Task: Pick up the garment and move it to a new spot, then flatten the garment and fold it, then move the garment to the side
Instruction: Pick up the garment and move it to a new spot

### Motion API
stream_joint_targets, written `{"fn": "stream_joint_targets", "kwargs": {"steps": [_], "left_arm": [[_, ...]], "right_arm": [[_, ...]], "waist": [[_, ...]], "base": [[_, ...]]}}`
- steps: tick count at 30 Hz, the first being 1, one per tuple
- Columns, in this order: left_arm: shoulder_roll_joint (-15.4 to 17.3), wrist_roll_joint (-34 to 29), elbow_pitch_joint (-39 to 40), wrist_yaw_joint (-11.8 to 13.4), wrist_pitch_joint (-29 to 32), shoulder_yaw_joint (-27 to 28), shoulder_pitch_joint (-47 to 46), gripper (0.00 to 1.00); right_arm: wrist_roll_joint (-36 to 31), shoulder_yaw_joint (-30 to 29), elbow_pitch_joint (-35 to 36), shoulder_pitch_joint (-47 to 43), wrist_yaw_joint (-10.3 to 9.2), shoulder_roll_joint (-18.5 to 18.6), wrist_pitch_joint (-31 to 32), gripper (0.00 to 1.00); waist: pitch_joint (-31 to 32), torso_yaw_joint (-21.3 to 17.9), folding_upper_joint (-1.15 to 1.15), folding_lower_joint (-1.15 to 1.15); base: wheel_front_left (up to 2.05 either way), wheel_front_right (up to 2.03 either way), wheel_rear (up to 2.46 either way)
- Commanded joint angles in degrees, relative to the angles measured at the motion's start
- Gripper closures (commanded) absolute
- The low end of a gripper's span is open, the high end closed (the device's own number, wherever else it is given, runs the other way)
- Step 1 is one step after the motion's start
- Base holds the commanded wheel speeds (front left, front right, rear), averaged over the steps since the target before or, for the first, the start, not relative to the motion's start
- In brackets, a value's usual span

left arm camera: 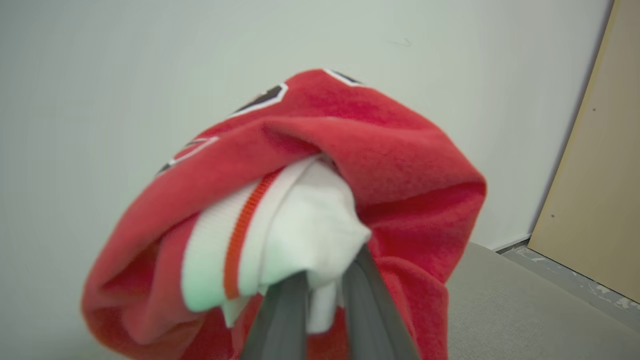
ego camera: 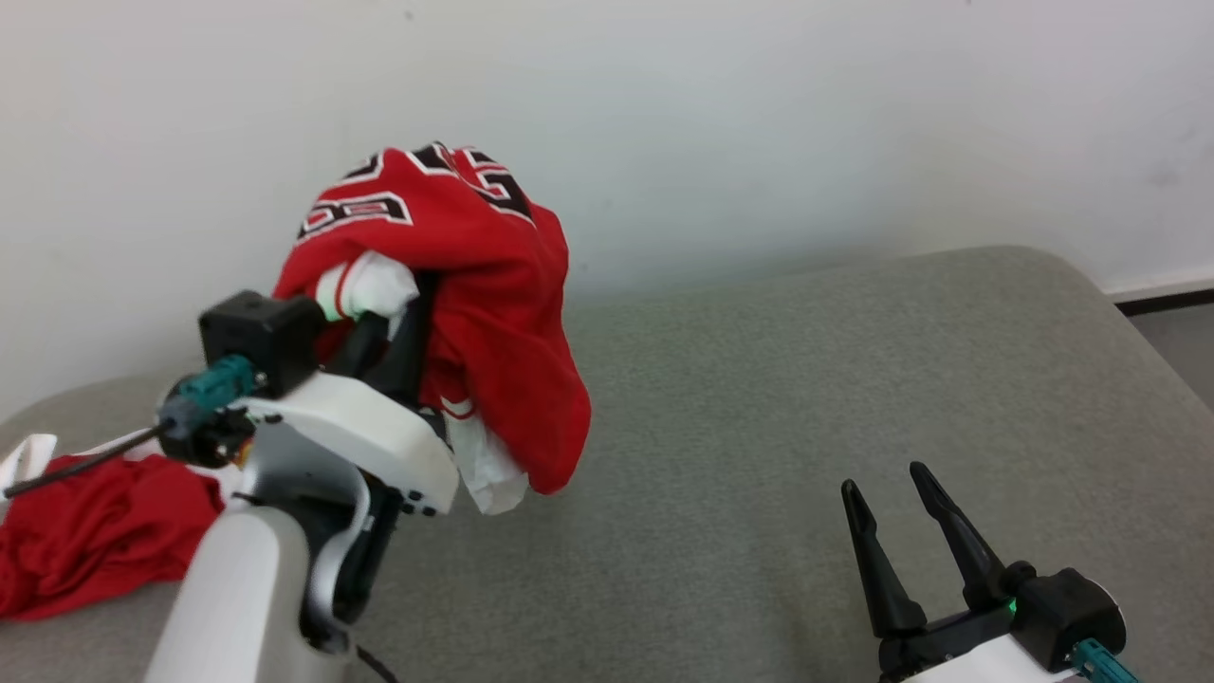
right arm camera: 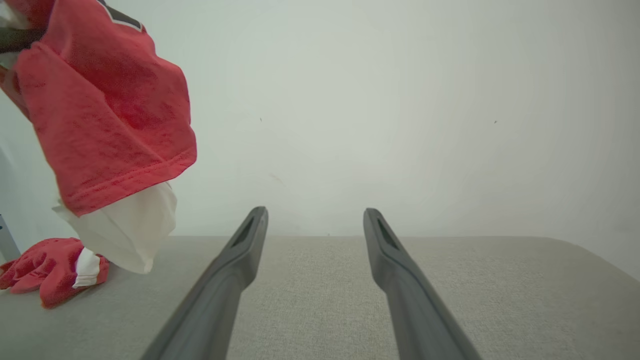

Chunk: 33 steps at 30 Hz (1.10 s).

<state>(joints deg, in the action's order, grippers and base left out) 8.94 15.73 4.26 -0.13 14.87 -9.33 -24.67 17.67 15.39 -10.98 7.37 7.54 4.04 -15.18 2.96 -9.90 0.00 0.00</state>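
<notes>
The garment [ego camera: 484, 285] is a red jersey with black and white lettering and white trim. It hangs bunched in the air above the grey cushion, held up by my left gripper [ego camera: 379, 332], which is shut on a white ribbed fold. In the left wrist view the same gripper [left arm camera: 325, 285] pinches the white fold of the garment [left arm camera: 380, 165] between both fingers. From the right wrist view the garment [right arm camera: 105, 110] hangs at the upper left, its white lining just above the cushion. My right gripper [ego camera: 887, 489] stands open at the lower right, and its view shows the right gripper [right arm camera: 315, 220] with nothing between its fingers.
A second red cloth [ego camera: 85, 541] with white trim lies crumpled at the cushion's left end, and shows again as the red cloth [right arm camera: 50, 267]. The grey cushion [ego camera: 778, 379] stretches to the right under a white wall. A beige door [left arm camera: 595, 190] and a strip of floor lie beyond.
</notes>
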Motion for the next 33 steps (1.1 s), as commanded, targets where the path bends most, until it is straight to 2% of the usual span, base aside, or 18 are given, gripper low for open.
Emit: {"fn": "stream_joint_targets", "kwargs": {"steps": [1,7,13,24,25,26,27,33], "left_arm": [[-0.90,0.41,-0.46,0.23,-0.97,-0.60,1.83,1.00],[-2.78,-0.44,-5.65,0.94,-5.88,-3.16,5.88,1.00],[-3.99,-0.31,-14.65,-0.61,-11.79,-6.16,7.78,1.00],[-5.64,0.58,-38.72,-2.29,-18.66,-11.86,4.44,1.00],[-5.71,0.93,-40.21,-2.33,-19.22,-12.24,3.87,0.88],[-5.76,1.25,-41.47,-2.27,-19.62,-12.58,3.35,0.60],[-5.81,1.63,-42.64,-2.35,-20.12,-12.96,2.88,0.00],[-5.90,2.64,-45.19,-2.37,-23.36,-14.75,0.19,0.00]], "right_arm": [[0.18,-0.17,0.22,0.84,-0.10,0.47,0.06,0.00],[0.07,-1.07,0.71,1.78,-0.10,0.66,0.06,0.00],[-0.18,-2.02,0.82,2.24,-0.10,1.05,0.06,0.00],[-0.43,-2.78,0.95,3.22,-0.10,1.92,0.06,0.00],[-0.45,-2.86,0.97,3.19,-0.10,1.97,0.06,0.00],[-0.49,-2.99,0.98,3.06,-0.10,2.04,0.06,0.00],[-0.55,-3.22,1.04,2.81,-0.10,2.07,0.06,0.00],[-0.70,-4.04,0.96,1.68,-0.10,1.56,0.06,0.00]], "waist": [[-1.09,-4.16,0.00,0.00],[-2.42,-9.06,0.00,0.00],[-3.23,-10.95,0.00,0.00],[-4.26,-12.79,0.00,0.00],[-4.26,-12.76,0.00,0.00],[-4.27,-12.64,0.00,0.00],[-4.26,-12.37,0.00,0.00],[-3.87,-10.11,0.00,0.00]], "base": [[0.00,0.00,0.00],[0.00,0.00,0.00],[0.00,0.00,0.00],[0.00,0.00,0.00],[0.00,0.00,0.00],[0.00,0.00,0.00],[0.00,0.00,0.00],[0.00,0.00,0.00]]}}
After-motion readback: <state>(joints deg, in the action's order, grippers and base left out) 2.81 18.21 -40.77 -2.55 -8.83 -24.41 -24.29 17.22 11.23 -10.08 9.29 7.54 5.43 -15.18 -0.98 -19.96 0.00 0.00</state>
